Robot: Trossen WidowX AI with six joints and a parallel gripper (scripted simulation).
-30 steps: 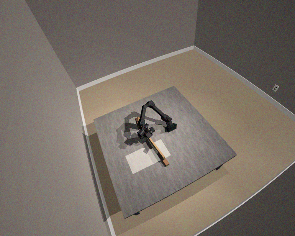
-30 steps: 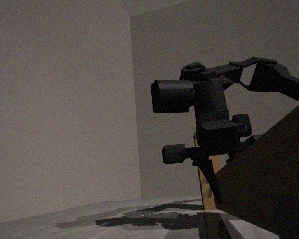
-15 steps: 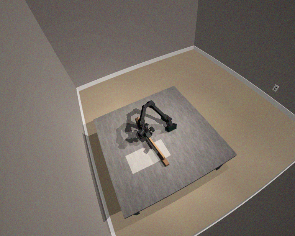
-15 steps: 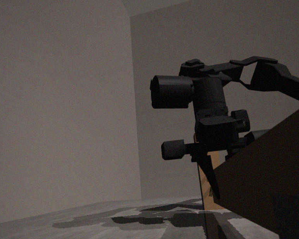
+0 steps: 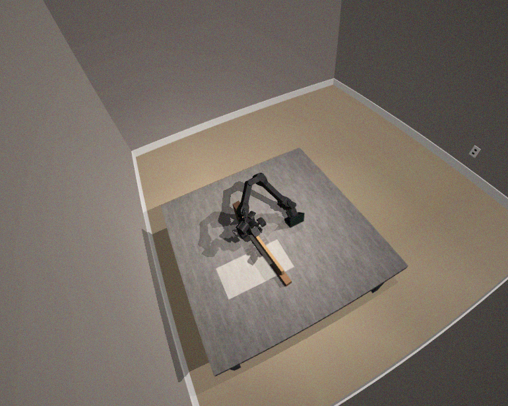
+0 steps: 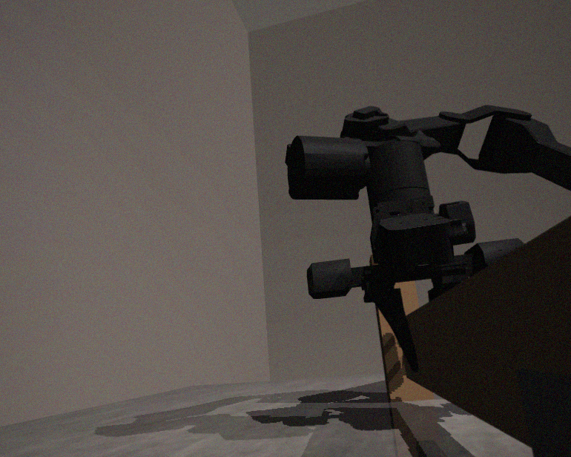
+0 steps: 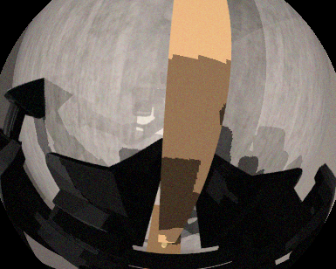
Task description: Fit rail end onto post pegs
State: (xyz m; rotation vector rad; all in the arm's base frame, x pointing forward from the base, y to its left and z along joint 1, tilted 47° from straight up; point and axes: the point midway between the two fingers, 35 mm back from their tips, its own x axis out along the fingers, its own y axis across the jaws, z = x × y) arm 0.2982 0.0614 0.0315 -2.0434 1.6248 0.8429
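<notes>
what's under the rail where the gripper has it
In the wrist view the rail runs between the fingers, with grey table either side. What lies directly beneath it, and the post and pegs, is covered.

The arm (image 5: pixel 263 188) rises from its base (image 5: pixel 294 218) on the table, bends sharply at the elbow high up, and comes down again toward the gripper (image 5: pixel 245 228). The wrist is turned so that the gripper points straight downward. In the exterior view the gripper (image 6: pixel 408 339) hangs under the wrist body, with one dark finger (image 6: pixel 399 324) tapering down to a thin tip. In the wrist view the two fingers stand on both sides of the rail (image 7: pixel 192 130) and are closed against it, holding it between them.
</notes>
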